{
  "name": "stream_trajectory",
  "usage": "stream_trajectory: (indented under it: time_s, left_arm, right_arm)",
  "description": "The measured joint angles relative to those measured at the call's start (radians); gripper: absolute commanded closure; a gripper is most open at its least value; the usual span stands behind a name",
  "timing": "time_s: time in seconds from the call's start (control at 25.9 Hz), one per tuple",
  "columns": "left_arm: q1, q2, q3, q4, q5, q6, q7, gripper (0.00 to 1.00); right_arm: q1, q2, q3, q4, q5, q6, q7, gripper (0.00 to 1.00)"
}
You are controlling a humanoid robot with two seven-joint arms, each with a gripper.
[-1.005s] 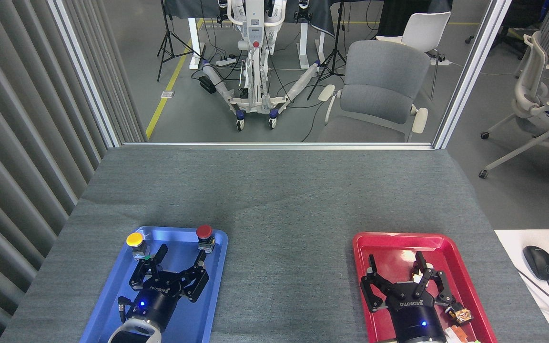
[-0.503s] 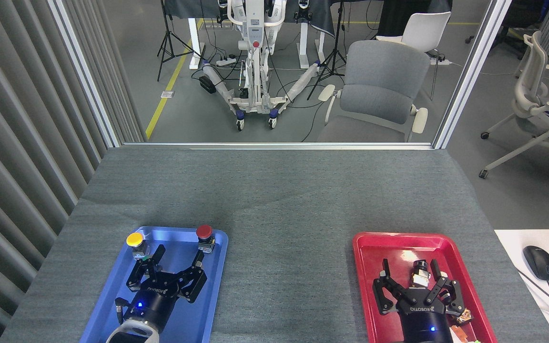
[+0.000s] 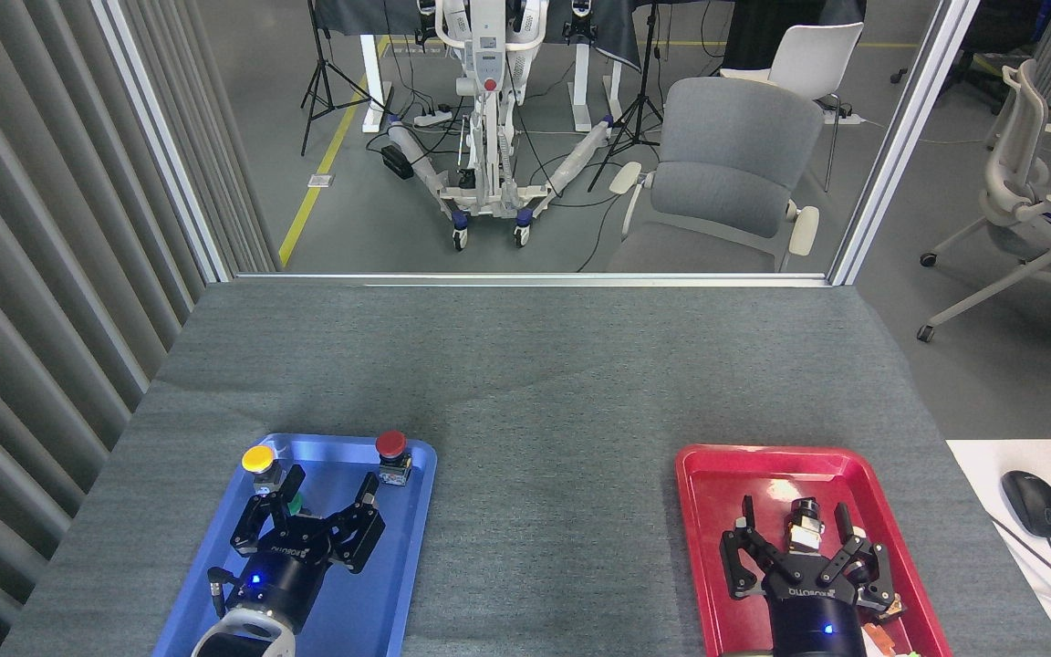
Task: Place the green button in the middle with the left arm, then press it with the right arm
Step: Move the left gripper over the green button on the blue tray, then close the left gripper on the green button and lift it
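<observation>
In the blue tray (image 3: pixel 398 566), the left gripper (image 3: pixel 317 490), fingers spread, hovers just in front of the half-hidden green button (image 3: pixel 296 501).

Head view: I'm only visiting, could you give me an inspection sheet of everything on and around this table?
Surface: grey felt tabletop; its middle is bare.
Job's things: green button in the blue tray, mostly hidden behind the left gripper; yellow button and red button at the tray's far end.
Clutter: red tray holds small parts.
Grippers: left open; right gripper open over the red tray.
Cables: floor cables beyond the table.
Surroundings: grey chair, computer mouse.
</observation>
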Motion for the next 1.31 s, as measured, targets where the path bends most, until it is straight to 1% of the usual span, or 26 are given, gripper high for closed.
stream_trajectory:
  time_s: [0.7, 0.77, 0.89, 1.08, 1.2, 1.31]
  left_arm:
    - [0.042, -0.003, 0.003, -0.022, 0.007, 0.015, 0.0, 0.01]
    - [0.054, -0.003, 0.004, -0.025, 0.007, 0.034, 0.0, 0.01]
    - [0.08, -0.004, 0.005, -0.031, 0.007, 0.09, -0.006, 0.01]
    - [0.12, -0.002, 0.004, -0.034, 0.006, 0.129, -0.055, 0.01]
    - [0.118, -0.001, 0.007, -0.015, 0.009, 0.138, -0.067, 0.01]
    - [0.093, 0.0, 0.008, 0.021, 0.007, 0.143, -0.078, 0.01]
  right_arm:
    - [-0.029, 0.011, 0.001, 0.019, -0.002, 0.0, 0.003, 0.0]
    - [-0.03, 0.011, 0.0, 0.02, -0.002, 0.002, 0.003, 0.0]
    - [-0.03, 0.014, 0.0, 0.02, -0.002, 0.003, -0.003, 0.0]
    - [-0.029, 0.042, 0.0, 0.02, -0.001, 0.01, -0.008, 0.0]
    - [-0.03, 0.049, 0.001, 0.019, -0.001, 0.017, -0.008, 0.0]
    - [-0.03, 0.052, 0.001, 0.019, -0.001, 0.02, -0.008, 0.0]
